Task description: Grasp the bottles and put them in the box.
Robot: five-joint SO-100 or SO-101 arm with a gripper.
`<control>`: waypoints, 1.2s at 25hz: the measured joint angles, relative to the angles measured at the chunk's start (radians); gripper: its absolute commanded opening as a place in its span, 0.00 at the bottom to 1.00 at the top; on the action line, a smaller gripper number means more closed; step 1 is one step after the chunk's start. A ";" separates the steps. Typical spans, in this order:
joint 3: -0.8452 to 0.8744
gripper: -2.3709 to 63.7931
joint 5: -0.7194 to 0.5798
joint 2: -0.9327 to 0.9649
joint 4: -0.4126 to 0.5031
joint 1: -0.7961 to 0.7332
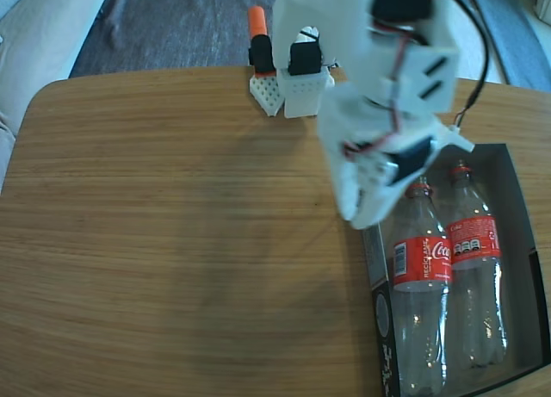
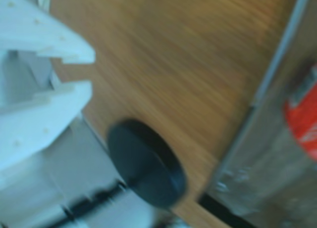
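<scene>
Tool (image 1: 366,214), white, hangs over the counter (image 1: 172,242) at the box's upper left corner in the fixed view, tip pointing toward 6 o'clock. In the wrist view the tool (image 2: 91,72) enters from the left edge; two white fingers (image 2: 44,114) sit a narrow gap apart, nothing between them, so slightly spread and empty. Picture is blurred, fine detail not readable.

Box (image 1: 521,207) sits at the 4 o'clock part of the fixed view, on the right edge of the counter, dark inside, black outer side with white print facing left. Both bottles lie inside, side by side, touching or nearly so, necks toward 12 o'clock. Left bottle (image 1: 419,268) has its red label readable, neck end partly under the tool. Right bottle (image 1: 473,259) lies next to the box's right wall, red neck ring visible at top.

Wrist view: box wall (image 2: 257,119) runs diagonally at the right, red label of a bottle (image 2: 302,119) at 3 o'clock edge. Black round knob (image 2: 146,163) at 6 o'clock, part of a stand.

White arm base (image 1: 301,78) with black and orange parts stands at 12 o'clock on the counter's far edge. Dark floor (image 1: 172,18) beyond.
</scene>
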 measured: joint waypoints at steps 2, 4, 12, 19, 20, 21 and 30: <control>0.054 0.03 0.060 0.058 0.000 0.055; 0.137 0.03 0.115 0.138 0.000 0.101; 0.640 0.03 0.156 0.598 -0.207 0.120; 0.997 0.03 0.161 0.919 -0.305 0.118; 1.032 0.03 0.161 0.956 -0.305 0.117; 1.065 0.03 0.163 0.989 -0.305 0.115; 1.299 0.03 0.365 1.230 -0.305 0.115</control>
